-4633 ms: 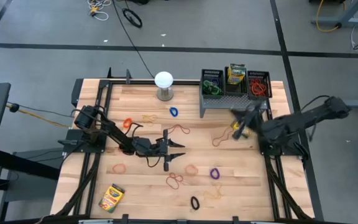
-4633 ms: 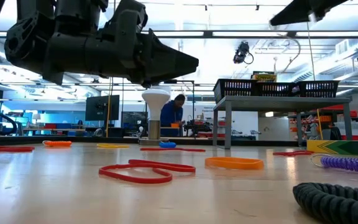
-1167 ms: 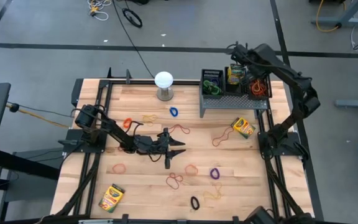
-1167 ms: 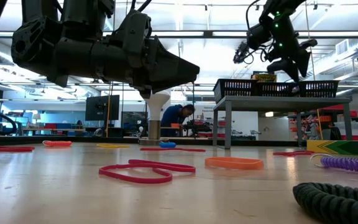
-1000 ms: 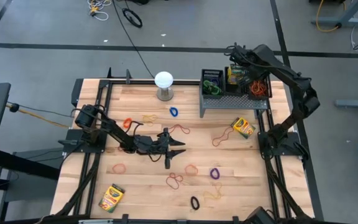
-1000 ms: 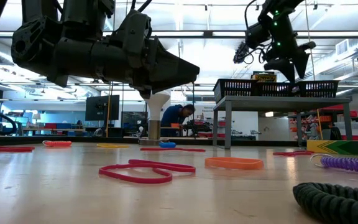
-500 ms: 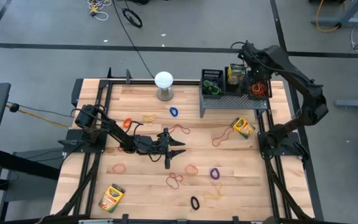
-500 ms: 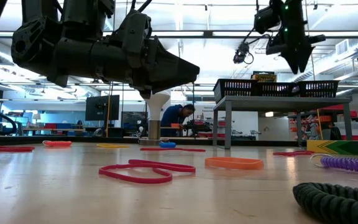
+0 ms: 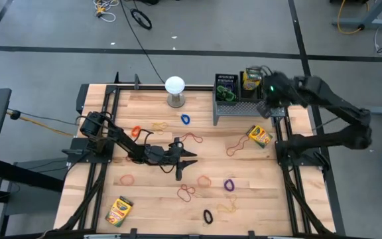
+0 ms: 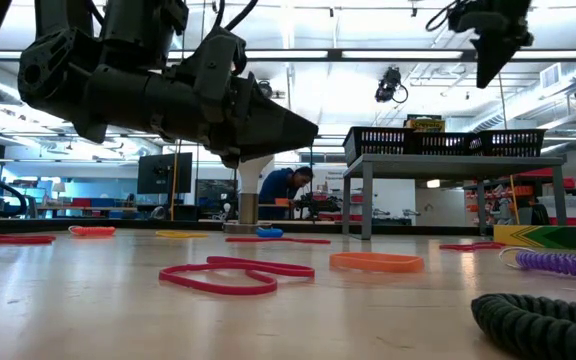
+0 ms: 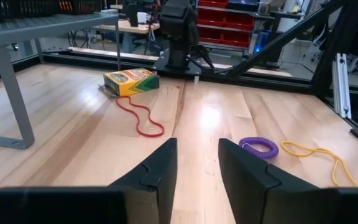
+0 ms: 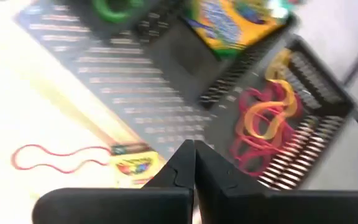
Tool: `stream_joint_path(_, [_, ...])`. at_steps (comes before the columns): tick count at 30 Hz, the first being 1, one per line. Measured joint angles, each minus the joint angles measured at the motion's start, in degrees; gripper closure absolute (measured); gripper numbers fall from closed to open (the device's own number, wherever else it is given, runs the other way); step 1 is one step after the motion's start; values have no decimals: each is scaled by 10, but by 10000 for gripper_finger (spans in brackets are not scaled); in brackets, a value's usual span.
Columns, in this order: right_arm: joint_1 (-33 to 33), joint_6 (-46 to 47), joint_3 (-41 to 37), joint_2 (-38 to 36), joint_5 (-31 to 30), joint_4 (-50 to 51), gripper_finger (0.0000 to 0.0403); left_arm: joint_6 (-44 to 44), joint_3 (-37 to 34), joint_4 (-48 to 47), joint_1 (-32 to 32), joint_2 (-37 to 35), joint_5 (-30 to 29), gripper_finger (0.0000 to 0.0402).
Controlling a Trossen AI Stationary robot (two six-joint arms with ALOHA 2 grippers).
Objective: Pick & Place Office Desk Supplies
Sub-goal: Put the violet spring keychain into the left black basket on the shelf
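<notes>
1. Now, far left on the table, a crayon box lies flat near the front edge, well apart from everything else.
2. Next, the left gripper hovers low over mid-table; in its wrist view the fingers stand a narrow gap apart with nothing between them.
3. Around it, loose bands scatter: an orange band behind the arm, a blue band near the white globe, a red band and a black band toward the front.
4. Ahead of that gripper, the purple coil and a long red loop lie apart on the wood.
5. Moving right, a second crayon box rests on the table just in front of the grey riser.
6. Up top, three mesh bins sit in a row on the riser: green bands left, a crayon box in the middle, red and orange bands right.
7. Finally, the right gripper hangs above those bins, jaws pressed together, gripping nothing.
</notes>
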State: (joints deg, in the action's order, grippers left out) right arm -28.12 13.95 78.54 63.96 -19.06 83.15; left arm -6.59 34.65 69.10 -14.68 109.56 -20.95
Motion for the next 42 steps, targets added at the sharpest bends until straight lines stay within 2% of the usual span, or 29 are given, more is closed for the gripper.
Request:
stream_joint_path(5, [80,18,-113,-75,17,-119,399,0,0,-22,0,0,0,314])
stream_joint_path(9, [146,22,-223,-107,28,-254,397,0,0,-51,0,0,2,348])
stream_joint_path(15, [262,22,-382,-101,48,-454,399,6,0,-92,0,0,37,389])
stream_joint_path(19, [354,73,-435,-76,47,-533,397,4,0,-99,-8,0,48,395])
stream_joint_path(25, [515,177,-439,0,-52,-540,397,5,0,-110,-31,0,41,379])
stream_joint_path(30, [612,221,-420,69,-67,-580,396,4,0,-113,-40,2,29,375])
stream_joint_path(38, [675,203,-343,179,-67,-592,393,4,0,-115,-40,2,28,374])
stream_joint_path(42, [688,175,-307,231,-53,-578,369,4,0,-112,-40,2,29,374])
